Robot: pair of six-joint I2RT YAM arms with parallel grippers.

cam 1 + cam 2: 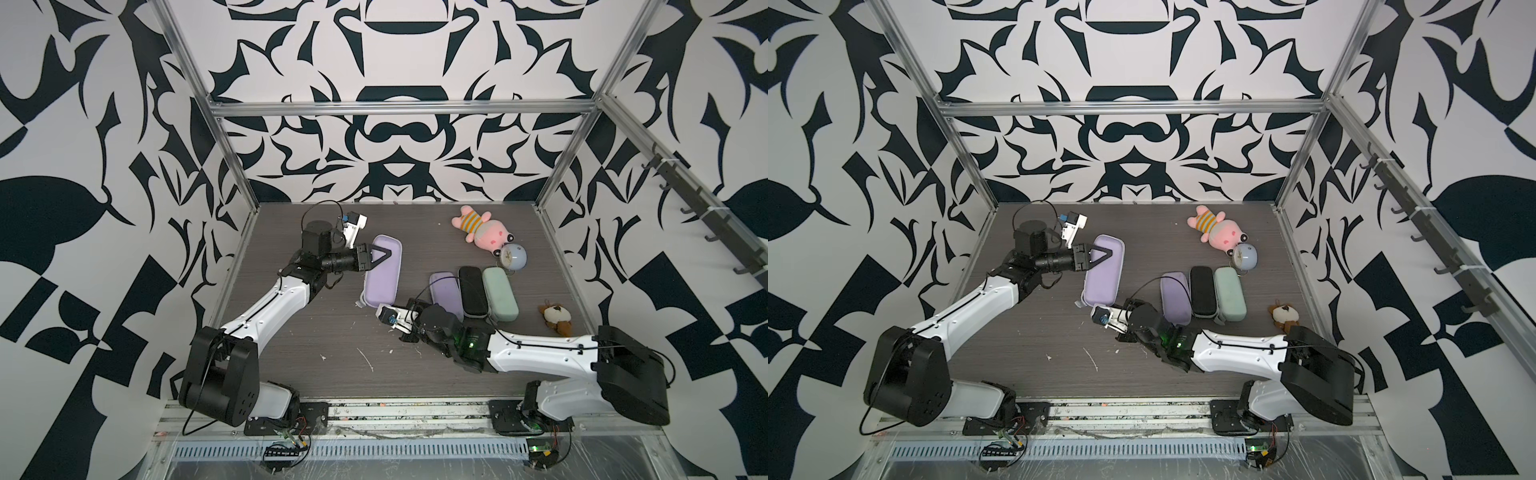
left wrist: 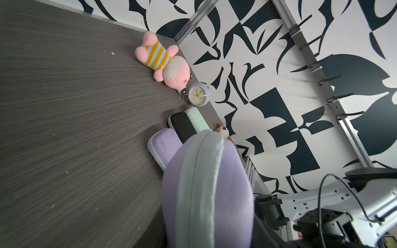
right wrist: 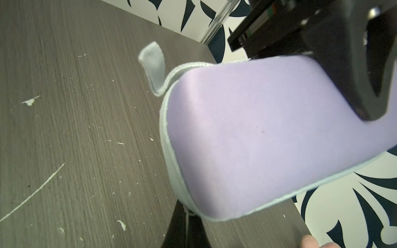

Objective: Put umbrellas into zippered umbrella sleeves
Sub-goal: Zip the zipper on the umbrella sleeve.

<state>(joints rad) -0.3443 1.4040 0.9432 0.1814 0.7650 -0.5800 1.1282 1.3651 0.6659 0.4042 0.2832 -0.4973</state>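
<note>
Lilac sleeve (image 1: 382,276) held up centre-left in a top view, upper end clamped by left gripper (image 1: 376,258), likely as anchor against zip tug. Right gripper (image 3: 185,223) pinched tight on zip cord (image 3: 187,213) at lower end. Three other sleeves (image 1: 471,291) parked centre-right; umbrellas unseen.

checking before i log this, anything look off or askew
one lilac zip case is held up apart from the row of three, askew, clamped in the left pincer; right pincer pinches its zip pull. white scratches mark the tabletop.
</note>
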